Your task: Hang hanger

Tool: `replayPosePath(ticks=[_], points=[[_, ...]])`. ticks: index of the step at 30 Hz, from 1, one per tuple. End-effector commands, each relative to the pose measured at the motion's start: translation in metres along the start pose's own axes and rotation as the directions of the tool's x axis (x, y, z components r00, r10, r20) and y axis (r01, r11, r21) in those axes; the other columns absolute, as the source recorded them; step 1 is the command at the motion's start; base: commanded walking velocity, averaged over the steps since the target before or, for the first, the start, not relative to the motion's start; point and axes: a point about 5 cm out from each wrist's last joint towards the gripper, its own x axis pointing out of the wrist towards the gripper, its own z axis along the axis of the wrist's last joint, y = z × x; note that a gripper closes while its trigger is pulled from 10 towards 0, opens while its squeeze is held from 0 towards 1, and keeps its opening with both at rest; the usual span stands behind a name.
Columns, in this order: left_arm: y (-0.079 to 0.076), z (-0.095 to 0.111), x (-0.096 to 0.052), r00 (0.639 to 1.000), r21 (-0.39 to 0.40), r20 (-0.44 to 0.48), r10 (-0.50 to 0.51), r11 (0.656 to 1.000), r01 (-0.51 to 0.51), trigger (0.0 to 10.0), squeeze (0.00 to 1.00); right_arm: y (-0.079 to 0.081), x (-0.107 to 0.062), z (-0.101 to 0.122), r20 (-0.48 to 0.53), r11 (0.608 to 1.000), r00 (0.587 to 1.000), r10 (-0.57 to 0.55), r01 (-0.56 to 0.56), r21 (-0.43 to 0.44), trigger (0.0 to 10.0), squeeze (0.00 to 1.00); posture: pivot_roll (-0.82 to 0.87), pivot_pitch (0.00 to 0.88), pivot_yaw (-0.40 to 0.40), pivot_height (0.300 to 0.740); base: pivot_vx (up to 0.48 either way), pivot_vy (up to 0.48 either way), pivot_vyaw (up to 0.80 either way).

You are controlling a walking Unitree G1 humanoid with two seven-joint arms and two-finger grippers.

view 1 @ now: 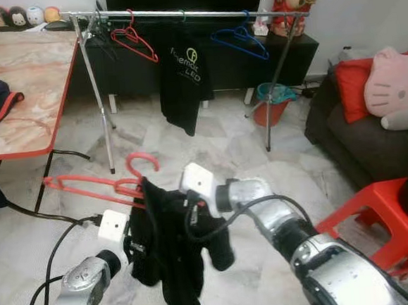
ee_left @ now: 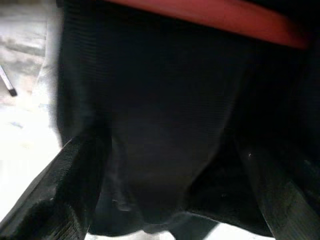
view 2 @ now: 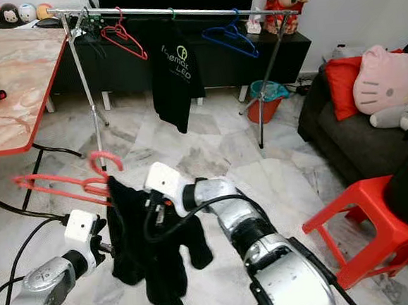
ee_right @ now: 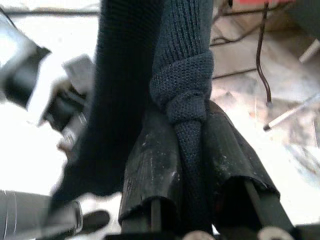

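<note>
A red hanger is held low in front of me, hook upward, with a black knit garment draped over its right end. My right gripper is shut on a bunched fold of that garment. My left gripper sits under the hanger's red bar, its fingers spread wide with black cloth hanging between them. Farther back stands the clothes rack, a metal rail carrying a red hanger, a black T-shirt and a blue hanger.
A marble-topped table with red edging stands at the left, with its bent black legs on the floor beneath it. A red plastic stool and a dark sofa with cushions are at the right. A bucket sits by the rack's right leg.
</note>
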Motion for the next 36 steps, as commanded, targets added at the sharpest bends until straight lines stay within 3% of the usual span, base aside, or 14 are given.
replayPosePath(ticks=[1,7,9,12,13,16,20,25,27,28,34,35,36], points=[[-0.005,0.0,0.004,1.0,0.015,-0.011,-0.015,1.0,0.016,10.0,0.0,-0.008,-0.003,0.012,0.046,1.0,0.999,-0.024,0.025,-0.015,10.0,0.0,0.16,0.0,-0.183,0.74,0.0,0.0,0.0],[-0.007,-0.001,0.005,0.999,0.023,-0.027,-0.043,0.999,0.044,10.0,0.0,-0.004,0.005,0.017,0.059,1.0,0.998,0.001,0.0,-0.027,10.0,0.0,0.16,0.0,-0.189,0.74,0.0,0.0,0.0],[-0.002,-0.009,0.007,0.996,0.069,-0.087,0.027,0.997,-0.021,10.0,0.0,-0.003,0.009,0.021,0.065,1.0,0.998,0.003,-0.001,-0.027,10.0,0.0,0.16,0.003,-0.193,0.74,0.0,0.0,0.0],[0.0,-0.011,0.008,0.993,0.083,-0.104,0.059,0.995,-0.05,10.0,0.0,-0.002,0.01,0.021,0.067,1.0,0.998,0.005,-0.003,-0.028,10.0,0.0,0.17,0.006,-0.195,0.74,0.0,0.0,0.0],[0.007,-0.016,0.009,0.983,0.079,-0.13,0.13,0.99,-0.121,10.0,0.0,-0.002,0.011,0.024,0.075,1.0,0.997,0.011,-0.008,-0.029,10.0,0.0,0.16,0.009,-0.198,0.74,0.0,0.0,0.0],[0.008,-0.019,0.011,0.977,0.079,-0.149,0.15,0.987,-0.139,10.0,0.0,-0.002,0.012,0.026,0.08,1.0,0.997,0.01,-0.007,-0.029,10.0,0.0,0.16,0.009,-0.199,0.74,0.0,0.0,0.0],[0.005,-0.026,0.012,0.971,0.136,-0.182,0.152,0.982,-0.129,10.0,0.0,-0.003,0.014,0.029,0.086,0.999,0.996,0.013,-0.01,-0.033,10.0,0.0,0.16,0.012,-0.203,0.74,0.0,0.0,0.0],[0.011,-0.035,0.013,0.938,0.26,-0.227,0.261,0.945,-0.2,10.0,0.0,-0.003,0.015,0.032,0.091,0.999,0.996,0.012,-0.009,-0.034,10.0,0.0,0.16,0.016,-0.206,0.74,0.0,0.0,0.0],[0.012,-0.036,0.012,0.933,0.276,-0.232,0.274,0.939,-0.207,10.0,0.0,-0.003,0.015,0.032,0.091,0.999,0.996,0.012,-0.009,-0.035,10.0,0.0,0.16,0.016,-0.206,0.74,0.0,0.0,0.0],[0.015,-0.038,0.012,0.921,0.334,-0.236,0.31,0.916,-0.223,10.0,0.0,-0.003,0.015,0.032,0.092,0.999,0.996,0.015,-0.012,-0.035,10.0,0.0,0.16,0.016,-0.206,0.74,0.0,0.0,0.0],[0.018,-0.039,0.011,0.91,0.387,-0.206,0.36,0.884,-0.262,10.0,0.0,-0.002,0.015,0.031,0.091,0.999,0.996,0.021,-0.017,-0.036,10.0,0.0,0.16,0.018,-0.207,0.74,0.0,0.0,0.0],[0.018,-0.038,0.011,0.909,0.388,-0.195,0.368,0.88,-0.273,3.8,0.0,-0.002,0.015,0.031,0.091,0.999,0.996,0.021,-0.018,-0.035,10.0,0.0,0.16,0.019,-0.209,0.74,0.0,0.0,0.0],[0.019,-0.038,0.011,0.907,0.385,-0.183,0.379,0.877,-0.289,0.0,0.0,-0.002,0.015,0.03,0.091,0.999,0.996,0.022,-0.019,-0.033,10.0,0.0,0.16,0.019,-0.209,0.74,0.0,0.0,0.0]])
